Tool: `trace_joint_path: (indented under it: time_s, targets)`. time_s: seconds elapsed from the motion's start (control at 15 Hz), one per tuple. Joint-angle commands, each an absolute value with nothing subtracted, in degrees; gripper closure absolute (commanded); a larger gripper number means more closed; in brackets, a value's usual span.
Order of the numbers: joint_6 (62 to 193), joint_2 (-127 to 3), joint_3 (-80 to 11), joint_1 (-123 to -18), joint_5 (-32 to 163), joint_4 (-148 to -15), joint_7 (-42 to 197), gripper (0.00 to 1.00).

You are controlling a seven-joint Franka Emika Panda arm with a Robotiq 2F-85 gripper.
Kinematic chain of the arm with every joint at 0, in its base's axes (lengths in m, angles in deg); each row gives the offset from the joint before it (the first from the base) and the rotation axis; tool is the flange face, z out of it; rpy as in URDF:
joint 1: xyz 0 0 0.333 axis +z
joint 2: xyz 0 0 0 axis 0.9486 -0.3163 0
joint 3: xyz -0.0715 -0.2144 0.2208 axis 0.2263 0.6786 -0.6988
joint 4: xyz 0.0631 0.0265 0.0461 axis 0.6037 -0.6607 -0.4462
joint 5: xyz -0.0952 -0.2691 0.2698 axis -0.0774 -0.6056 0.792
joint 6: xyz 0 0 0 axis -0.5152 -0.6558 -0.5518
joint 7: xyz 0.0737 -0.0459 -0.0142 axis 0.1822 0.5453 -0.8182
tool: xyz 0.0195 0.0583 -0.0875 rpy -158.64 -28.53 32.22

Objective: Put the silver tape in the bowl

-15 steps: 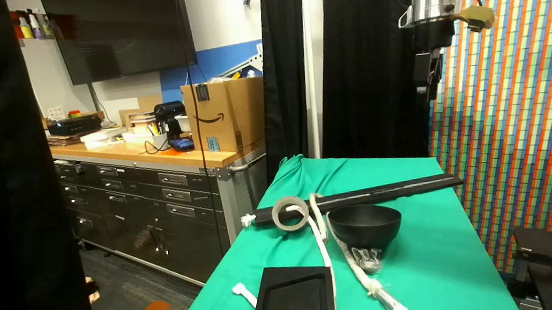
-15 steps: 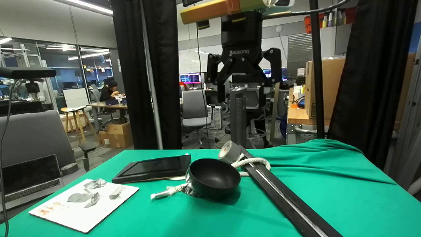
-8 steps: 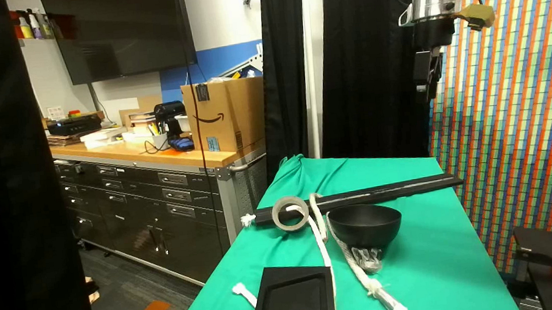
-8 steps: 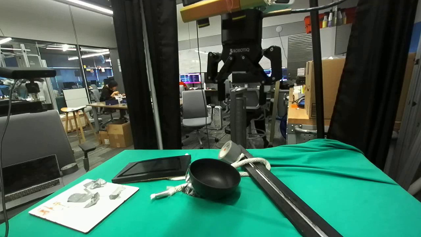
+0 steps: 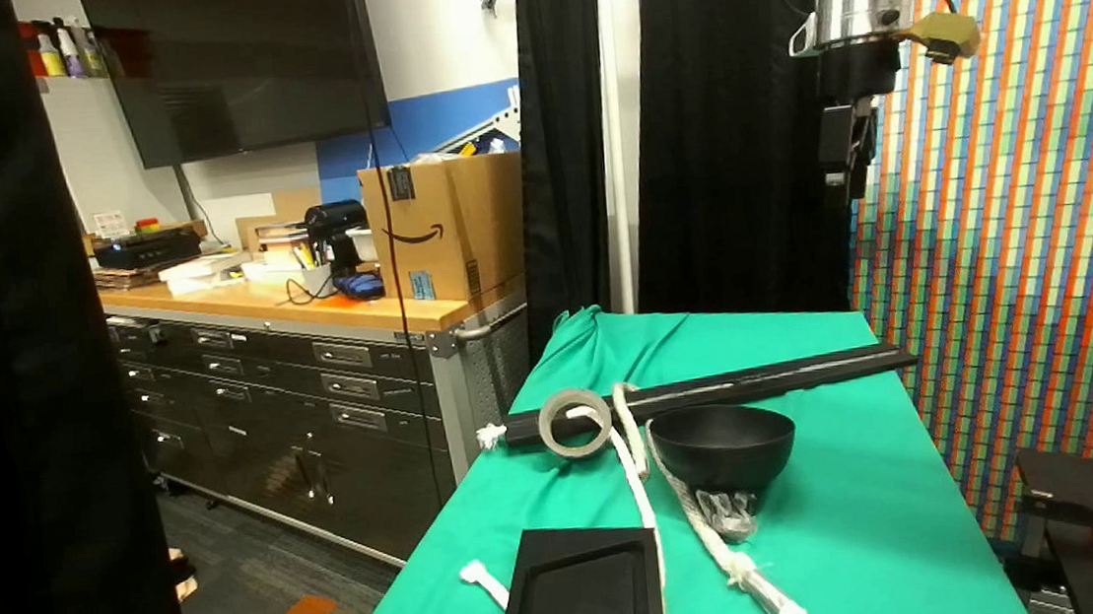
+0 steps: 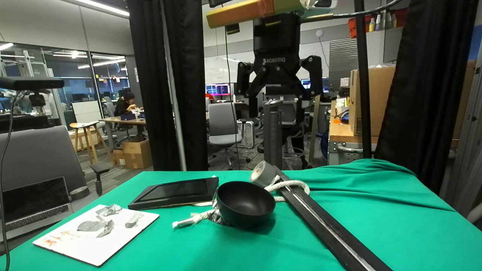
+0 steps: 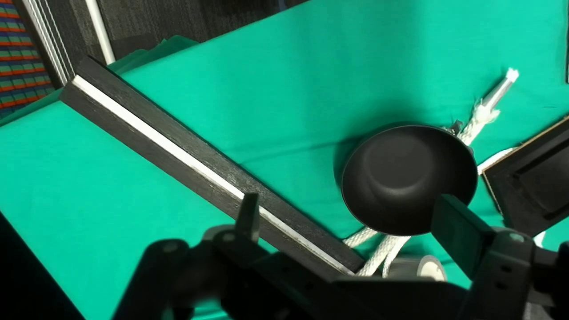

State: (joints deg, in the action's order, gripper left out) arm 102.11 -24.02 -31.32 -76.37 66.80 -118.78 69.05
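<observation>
"Where's the silver tape roll?"
"Nearer the left edge of the green cloth, in front of the black bar that overhangs the right edge."
"And the black bowl?"
"Midway between those edges, white rope passing its left side."
"The gripper?"
"Seen high above the far right corner."

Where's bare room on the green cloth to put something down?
In an exterior view, bare cloth shows right of the black bar, and in front of the bowl, between bar and white board. Behind the bowl it's crowded: tape, rope and the bar's end.
</observation>
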Motion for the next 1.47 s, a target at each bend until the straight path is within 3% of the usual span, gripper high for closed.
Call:
trace_joint_path:
  time_s: [0.0, 0.6, 1.07, 1.4]
  targets:
    - [101.9, -23.7, -32.6, -77.2, 65.5, -117.5, 72.1, 0.00]
    - [102.1, -28.9, -40.4, -74.7, 65.5, -109.0, 85.3, 0.00]
    - [99.8, -42.8, -48.8, -71.3, 57.0, -92.6, 102.2, 0.00]
    - [98.4, -52.5, -47.9, -67.6, 48.6, -84.9, 107.2, 0.00]
